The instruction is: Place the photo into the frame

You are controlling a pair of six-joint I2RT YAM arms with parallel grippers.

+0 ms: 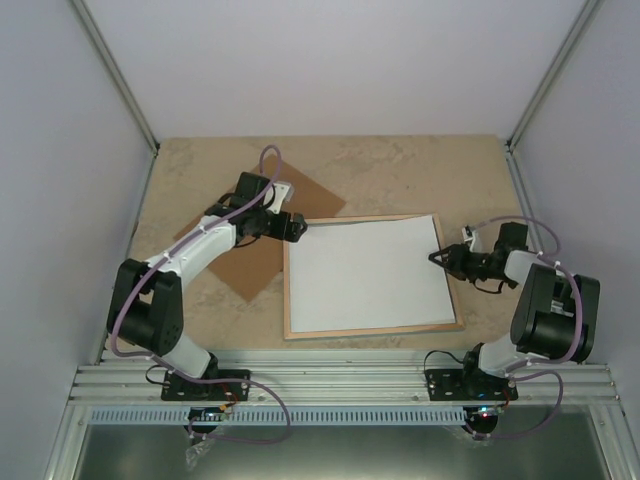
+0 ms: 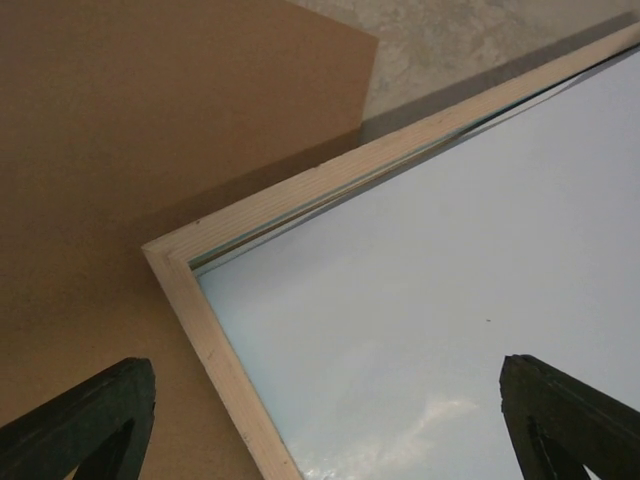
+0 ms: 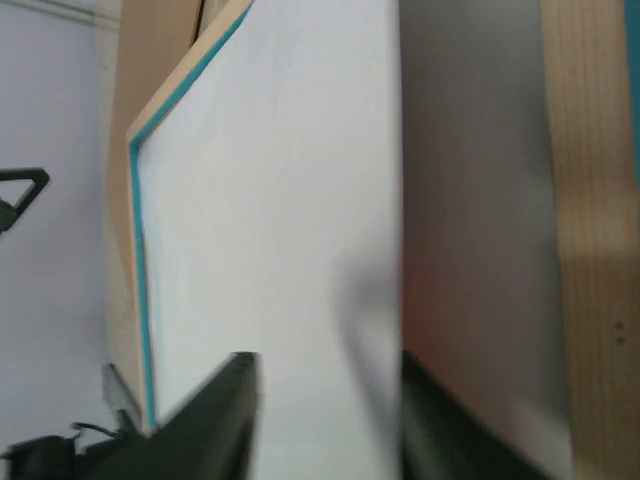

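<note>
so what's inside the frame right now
The photo, white reverse up, fills the frame almost rim to rim. Its printed side and whatever lies beneath it are covered.

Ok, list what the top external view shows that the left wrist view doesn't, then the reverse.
Only top external: the whole frame lying flat, and the right gripper at its right edge. Only left wrist: one corner of the frame up close, with a dark gap just inside the rim. Both: the frame's bare wood, the white sheet, the brown board, the left gripper.
</note>
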